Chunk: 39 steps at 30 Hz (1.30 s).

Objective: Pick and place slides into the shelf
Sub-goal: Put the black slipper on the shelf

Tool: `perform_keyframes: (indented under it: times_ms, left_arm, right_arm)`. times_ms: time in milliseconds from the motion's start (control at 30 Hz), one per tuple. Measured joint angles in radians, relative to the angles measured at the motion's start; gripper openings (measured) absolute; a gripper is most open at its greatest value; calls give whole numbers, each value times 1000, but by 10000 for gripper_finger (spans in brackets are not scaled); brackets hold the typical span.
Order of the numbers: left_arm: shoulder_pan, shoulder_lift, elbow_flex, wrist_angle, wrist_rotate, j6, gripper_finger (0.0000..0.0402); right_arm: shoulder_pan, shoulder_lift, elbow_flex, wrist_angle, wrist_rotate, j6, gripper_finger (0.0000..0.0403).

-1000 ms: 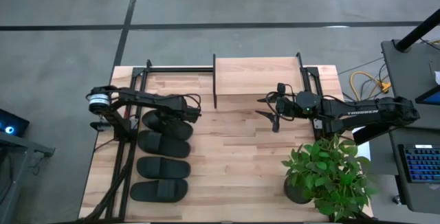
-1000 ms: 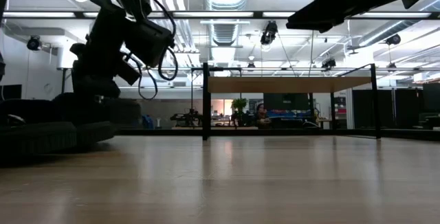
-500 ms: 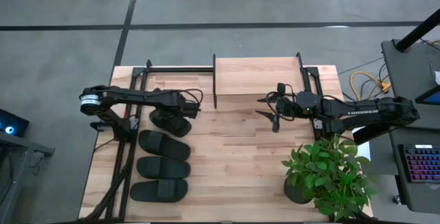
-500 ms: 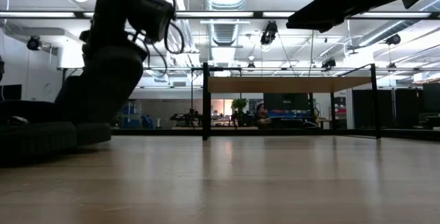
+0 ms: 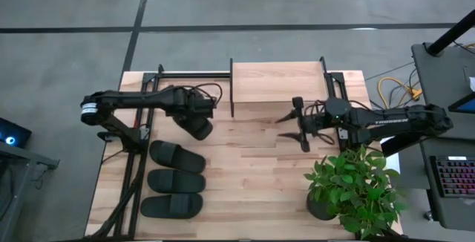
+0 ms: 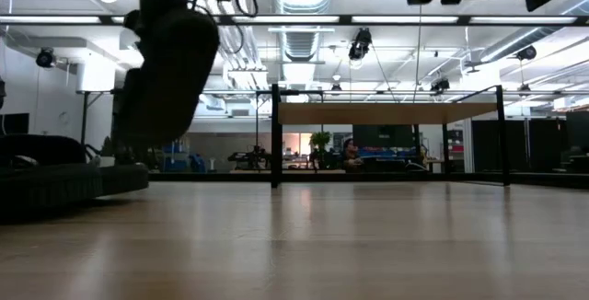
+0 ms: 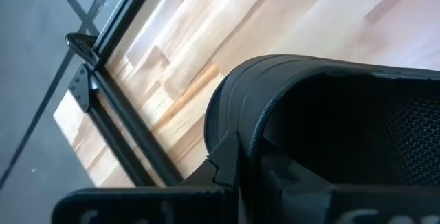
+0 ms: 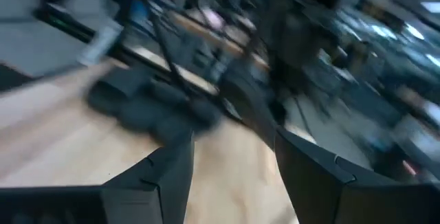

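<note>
One slide (image 5: 199, 127) is held clamped in the left gripper (image 5: 194, 114), lifted clear of the tabletop (image 5: 252, 160) and hanging toe-down in the low view; three further slides (image 5: 176, 180) are seen lying in a row just below that gripper, on the table; the shelf (image 5: 276, 82) stands between the two grippers, slightly beyond them; the right gripper (image 5: 299, 124) is held with its fingers apart, nothing between them, beside a potted plant (image 5: 356, 190).
</note>
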State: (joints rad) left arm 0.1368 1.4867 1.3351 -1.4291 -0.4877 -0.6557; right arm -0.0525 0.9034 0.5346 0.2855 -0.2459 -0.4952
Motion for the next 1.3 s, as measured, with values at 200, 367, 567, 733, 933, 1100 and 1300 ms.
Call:
perform_keyframes:
  times_ms: [200, 367, 567, 733, 933, 1100, 1300]
  left_arm:
    - [0, 24, 50, -1, 1, -19, 0]
    - [0, 76, 95, -3, -11, -17, 0]
    - [0, 152, 184, -9, -75, 35, 0]
    - [-3, 206, 263, -1, -130, 108, 0]
    - [-21, 241, 320, 16, -179, 169, 0]
    - [-30, 240, 331, 50, -182, 199, 0]
    - [-34, 234, 335, 58, -181, 201, 0]
  right_arm:
    - [62, 92, 0, 100, 67, -194, 233]
    - [107, 192, 10, 216, 87, -300, 272]
    - [129, 342, 120, 209, 91, -346, 273]
    - [129, 456, 263, 76, 98, -351, 262]
    - [128, 537, 414, -100, 206, -379, 251]
    - [126, 588, 498, -165, 224, -417, 245]
    - [126, 639, 554, -180, 304, -490, 244]
